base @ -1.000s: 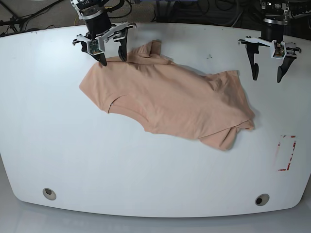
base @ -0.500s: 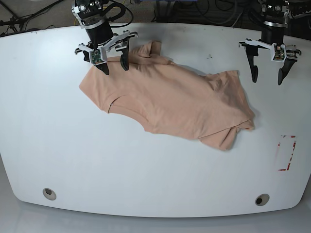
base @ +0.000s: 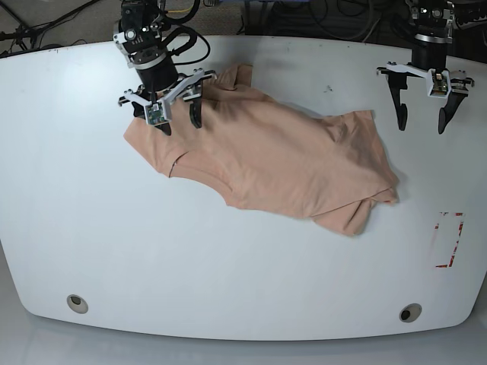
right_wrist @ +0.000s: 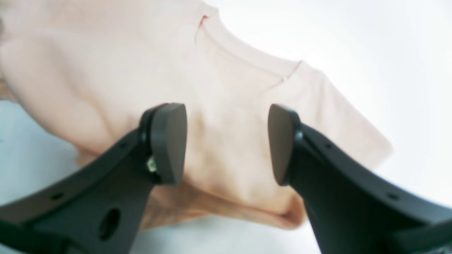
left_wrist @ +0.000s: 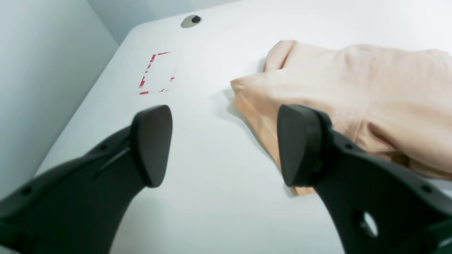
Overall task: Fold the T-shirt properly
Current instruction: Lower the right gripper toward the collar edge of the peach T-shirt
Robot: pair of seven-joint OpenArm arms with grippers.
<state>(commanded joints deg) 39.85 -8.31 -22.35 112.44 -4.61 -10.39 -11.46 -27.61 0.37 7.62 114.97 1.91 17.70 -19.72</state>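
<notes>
Lying crumpled across the far middle of the white table (base: 228,274), the T-shirt (base: 266,156) waits. Right gripper (base: 176,122) hangs wide open, empty, over its left end. Left gripper (base: 422,123) hangs wide open, empty, far right.

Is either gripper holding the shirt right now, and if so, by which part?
Nothing is held. The right gripper is open above the T-shirt near its collar end, jaws apart. The left gripper is open over the table, beside the shirt.

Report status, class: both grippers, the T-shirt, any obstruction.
Left gripper open, clear of the cloth. Right gripper open over the T-shirt, holding nothing. T-shirt crumpled, unfolded on the table. Nothing in the way.
</notes>
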